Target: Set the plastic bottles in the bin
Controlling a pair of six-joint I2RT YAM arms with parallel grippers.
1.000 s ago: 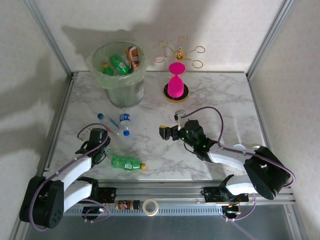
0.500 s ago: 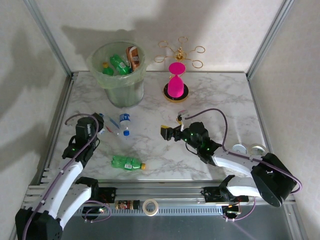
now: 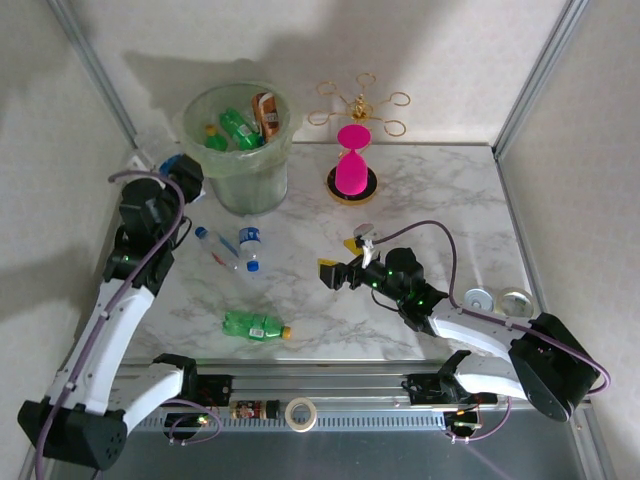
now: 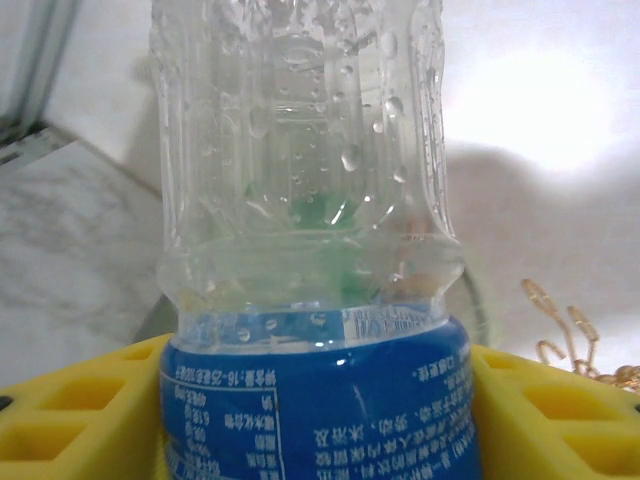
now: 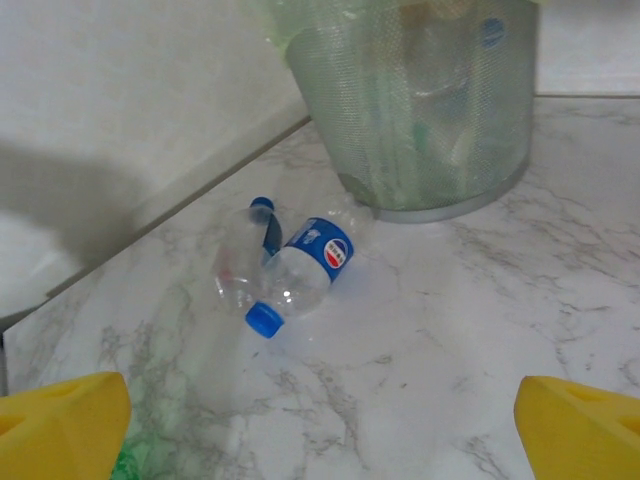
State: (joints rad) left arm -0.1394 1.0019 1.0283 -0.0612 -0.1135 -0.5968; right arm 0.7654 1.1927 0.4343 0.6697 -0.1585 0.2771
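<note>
- Bench (image 3: 430,200): marbled top with metal frame posts along its left and right edges. The middle and right side are open, so either arm has room to sweep.
- Bin (image 3: 252,190): pale-green translucent bucket at the far left of the bench. It already holds several green and brown-labelled bottles, and its flared rim gives a wide mouth for drops.
- Left gripper (image 3: 184,176): raised just beside the bin's left rim and clamped on a clear blue-labelled bottle (image 4: 300,150) at its label band, probably for release over the mouth. The wall and frame post stand close on its left.
- Right gripper (image 3: 338,264): fingers spread wide and empty, low over mid-bench, facing the loose bottles.
- Two clear blue-capped bottles (image 5: 295,262): lying touching near the bin's foot, with bare surface around them.
- Green yellow-capped bottle (image 3: 255,325): lying alone toward the near edge, well apart from the others.
</note>
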